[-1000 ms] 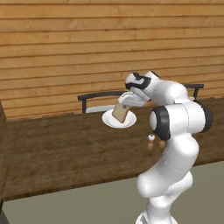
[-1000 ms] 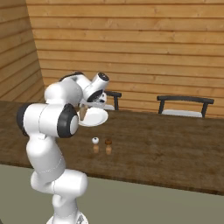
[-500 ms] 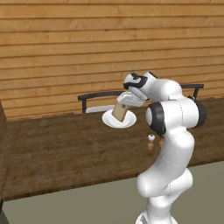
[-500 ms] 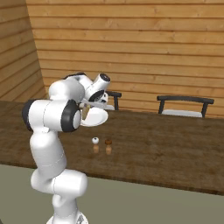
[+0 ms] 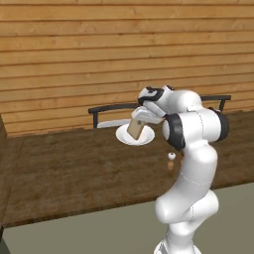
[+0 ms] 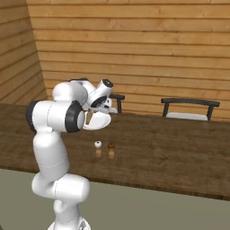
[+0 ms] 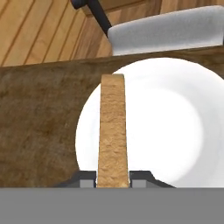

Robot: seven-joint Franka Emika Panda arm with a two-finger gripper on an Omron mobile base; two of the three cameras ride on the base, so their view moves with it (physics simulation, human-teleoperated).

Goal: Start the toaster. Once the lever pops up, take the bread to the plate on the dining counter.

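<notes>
My gripper (image 5: 140, 119) is shut on the bread (image 5: 135, 129), a tan slice with a brown crust that hangs tilted just above the white plate (image 5: 124, 137) on the dark wood dining counter (image 5: 74, 168). In the hand view the bread (image 7: 113, 127) stands edge-on between my fingertips (image 7: 85, 178), over the left part of the plate (image 7: 166, 122). In the right base view my gripper (image 6: 102, 108) hovers over the plate (image 6: 101, 122). The toaster and its lever are out of view.
A white-topped shaker (image 5: 171, 159) and a brown-topped shaker (image 6: 111, 149) stand on the counter near the arm. A black-framed chair with a grey seat (image 5: 106, 115) stands just behind the plate, another chair (image 6: 188, 108) further right. A plank wall backs the scene.
The arm's elbow has shifted slightly. The bread has stayed in my grip over the plate.
</notes>
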